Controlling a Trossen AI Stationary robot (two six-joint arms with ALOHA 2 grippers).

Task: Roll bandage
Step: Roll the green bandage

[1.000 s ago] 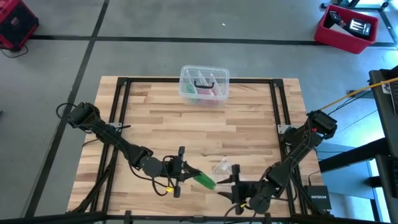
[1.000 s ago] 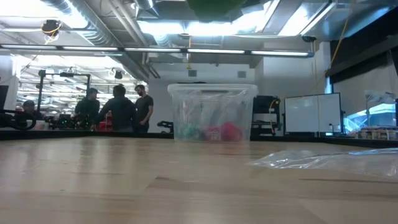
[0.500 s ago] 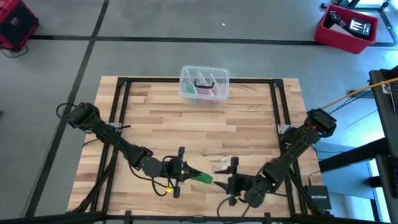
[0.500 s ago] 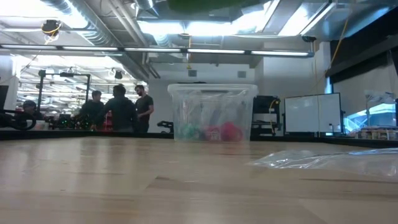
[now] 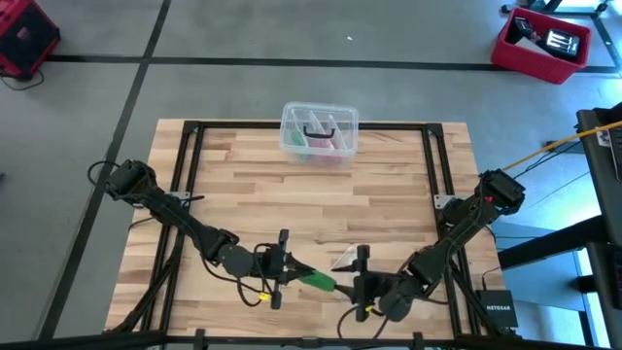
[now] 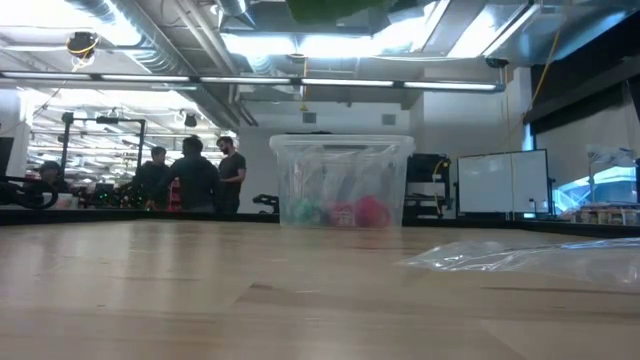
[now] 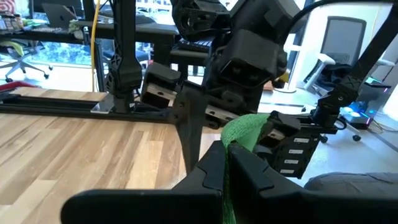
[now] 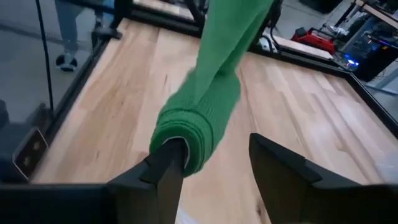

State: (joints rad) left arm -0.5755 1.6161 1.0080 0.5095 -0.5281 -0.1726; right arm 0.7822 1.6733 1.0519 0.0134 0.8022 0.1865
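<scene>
The bright green bandage hangs in the air between my two grippers, above the table's near edge. Its flat strip runs from my left gripper to a rolled-up end at my right gripper. My left gripper is shut on the strip. My right gripper is open, with the roll at one finger and bare wood showing between the roll and the other finger. In the low view only a green patch of the bandage shows, at the top edge. My left gripper pinches the bandage's flat strip between its two shut fingers, level, coming from the table's left. The strip leaves the fingertips and runs on, clear of the table, to the roll. My right gripper has one finger against the rolled end; whether the tip sits inside the roll's core, I cannot tell. The other finger stands apart from it. The roll is clear of the table.
A clear plastic box with pink and dark items stands at the table's far edge, in the middle. A crumpled clear wrapper lies just beyond the grippers. A black frame runs along the table's sides. People stand in the room behind.
My right gripper has moved toward the table's left, closer to my left gripper and the bandage's rolled end, with its fingers as far apart as before. My left gripper has kept still, shut on the strip.
</scene>
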